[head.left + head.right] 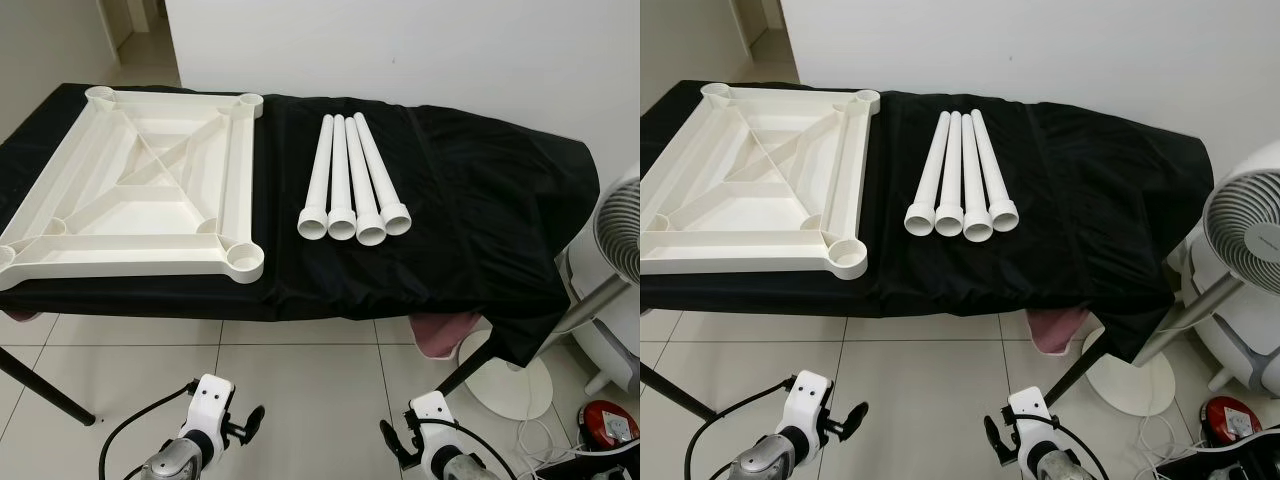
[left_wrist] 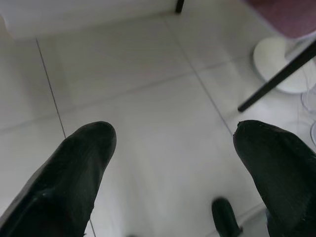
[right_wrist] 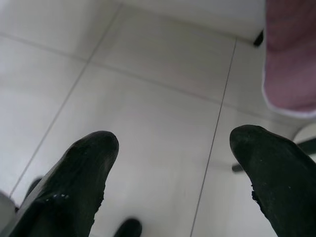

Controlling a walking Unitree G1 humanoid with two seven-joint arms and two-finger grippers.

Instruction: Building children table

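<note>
Low over the floor tiles (image 2: pixel 148 123), left gripper (image 2: pixel 173 143) and right gripper (image 3: pixel 173 148) (fingers spread, empty); arms moving

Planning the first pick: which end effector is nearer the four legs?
Right, slightly. The right end effector hangs low over the floor almost straight below the legs on the black cloth. The left end effector hangs further left, below the tabletop's near corner. Both are open.

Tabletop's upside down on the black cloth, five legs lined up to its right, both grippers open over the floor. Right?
Not quite: four legs, not five, as the left eye view shows. The tabletop is upside down on the black cloth, and the left gripper and right gripper hang open over the floor.
</note>
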